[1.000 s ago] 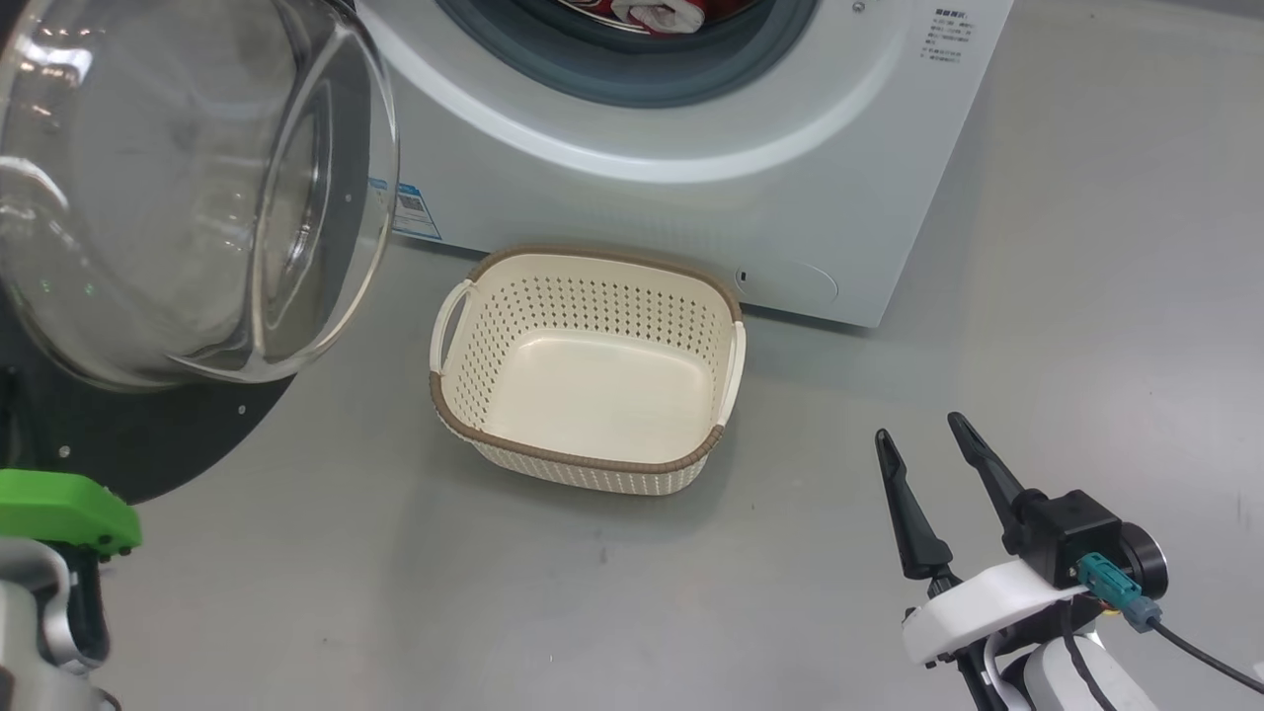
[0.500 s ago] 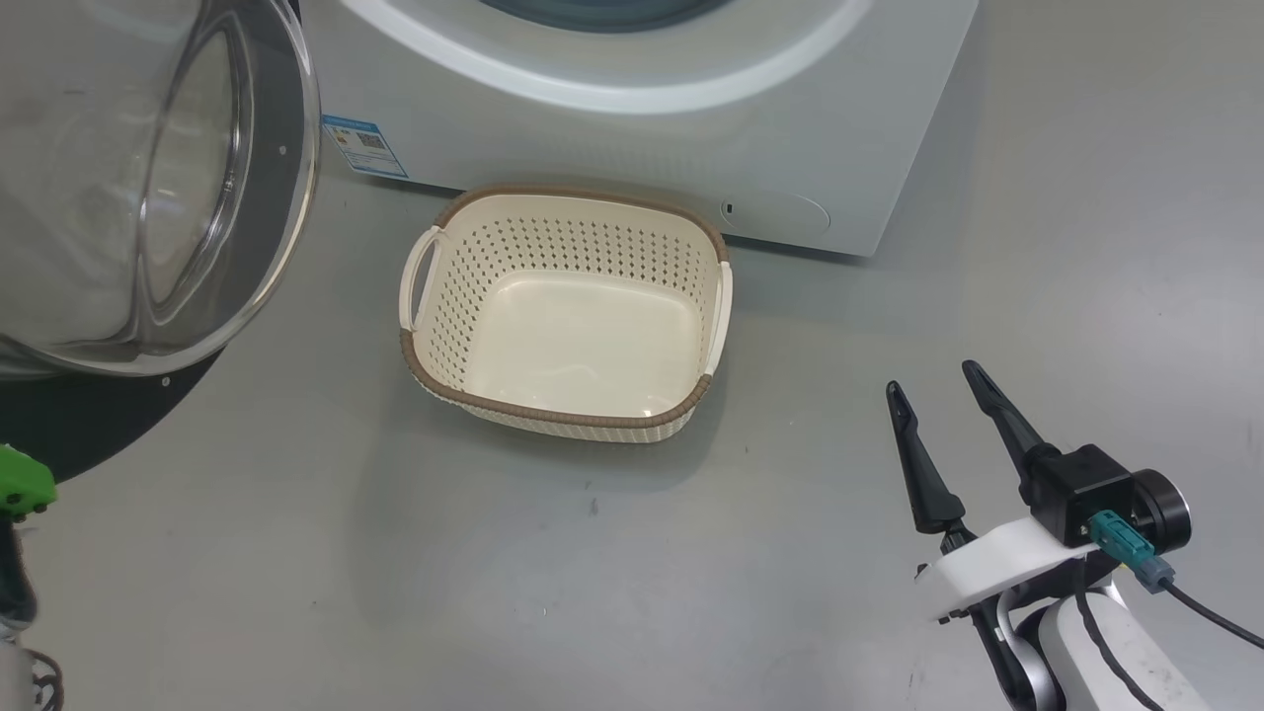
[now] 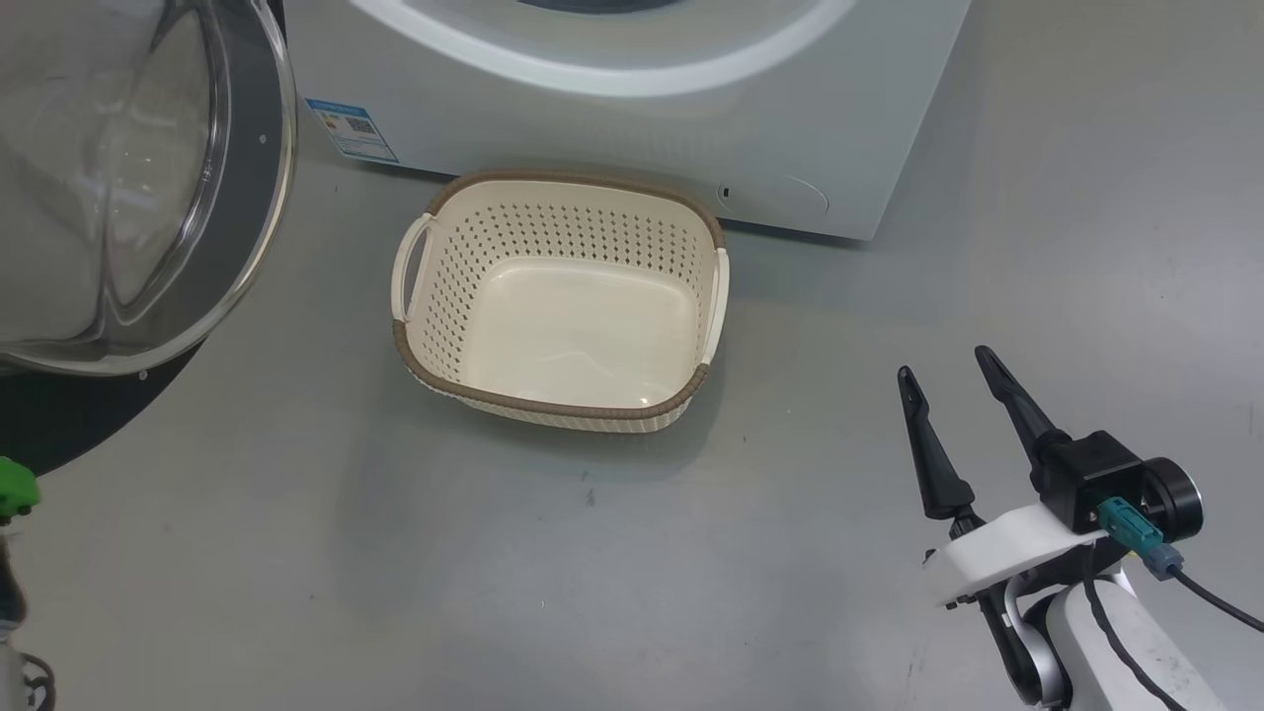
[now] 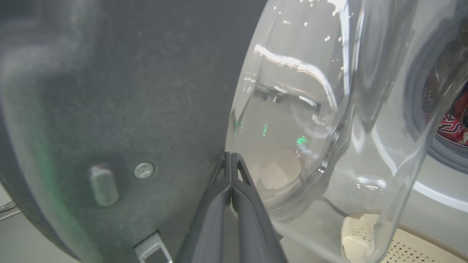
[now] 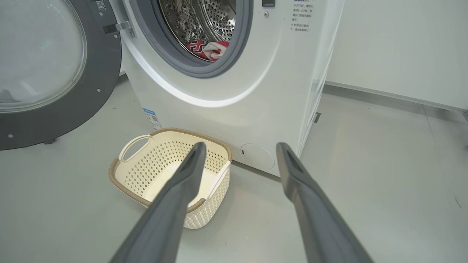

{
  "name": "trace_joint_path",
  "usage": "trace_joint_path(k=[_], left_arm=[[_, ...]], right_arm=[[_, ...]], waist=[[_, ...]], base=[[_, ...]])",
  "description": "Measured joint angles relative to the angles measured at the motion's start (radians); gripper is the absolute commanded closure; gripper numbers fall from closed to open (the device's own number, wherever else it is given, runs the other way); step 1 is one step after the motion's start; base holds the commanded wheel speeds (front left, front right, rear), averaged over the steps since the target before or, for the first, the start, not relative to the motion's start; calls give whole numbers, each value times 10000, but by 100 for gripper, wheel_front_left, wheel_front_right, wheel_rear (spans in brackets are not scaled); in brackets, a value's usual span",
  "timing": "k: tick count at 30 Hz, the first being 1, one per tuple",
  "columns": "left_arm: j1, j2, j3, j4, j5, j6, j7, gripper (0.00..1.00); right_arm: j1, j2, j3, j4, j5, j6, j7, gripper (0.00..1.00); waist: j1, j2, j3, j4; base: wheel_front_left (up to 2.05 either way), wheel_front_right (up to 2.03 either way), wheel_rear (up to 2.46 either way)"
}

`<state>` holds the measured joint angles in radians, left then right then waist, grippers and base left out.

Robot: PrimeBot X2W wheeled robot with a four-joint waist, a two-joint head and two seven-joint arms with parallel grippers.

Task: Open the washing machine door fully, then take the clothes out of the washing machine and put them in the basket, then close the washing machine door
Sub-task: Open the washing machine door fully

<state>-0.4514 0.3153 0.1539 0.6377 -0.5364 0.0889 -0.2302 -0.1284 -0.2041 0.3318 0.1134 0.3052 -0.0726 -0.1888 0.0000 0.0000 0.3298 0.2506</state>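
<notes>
Washing machine door (image 5: 106, 73) standing wide, basket (image 3: 553, 410) on floor (image 3: 691, 553) before the washing machine (image 5: 219, 120).
Left gripper (image 4: 231, 160) pressed together by the glass (image 4: 292, 91), contact unclear; right gripper (image 3: 943, 362) spread, right of basket; clothes (image 5: 208, 49) partly hidden low in drum (image 5: 190, 18).

Floor (image 3: 296, 553): smooth, pale grey, one continuous surface with a dull sheen. Broad, diffuse light patches reflect from it, and the shadows on it are soft-edged. A few small dark marks (image 3: 590, 497) lie on it, and the head view shows fainter scuffs toward the right.

Wall (image 5: 402, 47): plain white, seen in the right wrist view.

Skirting (image 5: 380, 94): narrow grey strip where the wall meets the floor.

Lighting: even and cool white.
</notes>
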Motion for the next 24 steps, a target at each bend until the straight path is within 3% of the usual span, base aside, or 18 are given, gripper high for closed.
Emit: trace_joint_path(k=[24], left_arm=[[699,-508,-1289,98,988,-414,-180,100]], right_arm=[[291,573,-268,767,644,98,-399,0]], waist=[[0,0,-1783,-350]], base=[[0,0,0]])
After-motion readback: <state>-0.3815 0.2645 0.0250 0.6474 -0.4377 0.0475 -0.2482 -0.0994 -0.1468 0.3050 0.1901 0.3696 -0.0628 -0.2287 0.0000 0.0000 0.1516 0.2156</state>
